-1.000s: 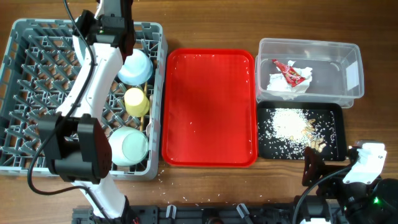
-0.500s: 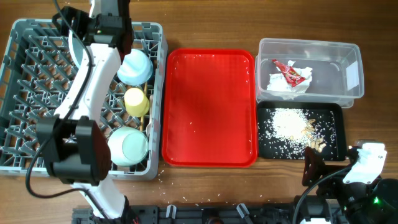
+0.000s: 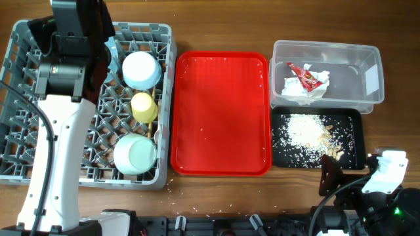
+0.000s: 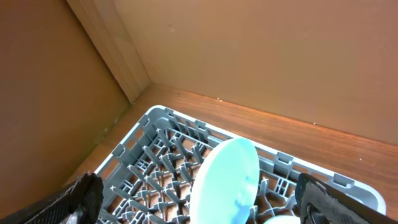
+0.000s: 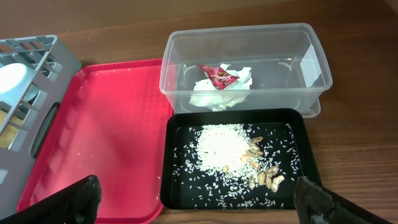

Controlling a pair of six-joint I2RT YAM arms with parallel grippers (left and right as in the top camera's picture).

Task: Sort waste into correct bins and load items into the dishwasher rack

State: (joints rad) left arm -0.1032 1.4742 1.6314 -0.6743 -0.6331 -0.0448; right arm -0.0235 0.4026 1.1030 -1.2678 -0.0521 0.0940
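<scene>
Grey rack (image 3: 157, 29) fills the left of the overhead view, and most of the dishes sit in it: a pale blue bowl (image 3: 142, 70), a yellow cup (image 3: 144, 107) and a pale green bowl (image 3: 136, 154). My left wrist view shows the blue plate (image 4: 227, 177) standing on its edge between the pegs.

The napkin (image 3: 302, 90) and red wrapper (image 3: 306, 77) lie in the clear tub (image 3: 375, 65) at the upper right. The rice (image 3: 303, 129) lies in the black tray (image 3: 278, 160) just below it. The red tray (image 3: 223, 111) in the middle holds only a few grains. A few more dot the worktop (image 3: 223, 190) near the bottom edge. So I think the job is nearly done.

My left claw (image 4: 199, 190) is released, fingers wide apart above the plate, gripping nothing. My right claw (image 5: 196, 193) is released too, high by the black tray.

I cannot find the fork or the chopstick. My left arm (image 3: 56, 151) covers much of the rack.
</scene>
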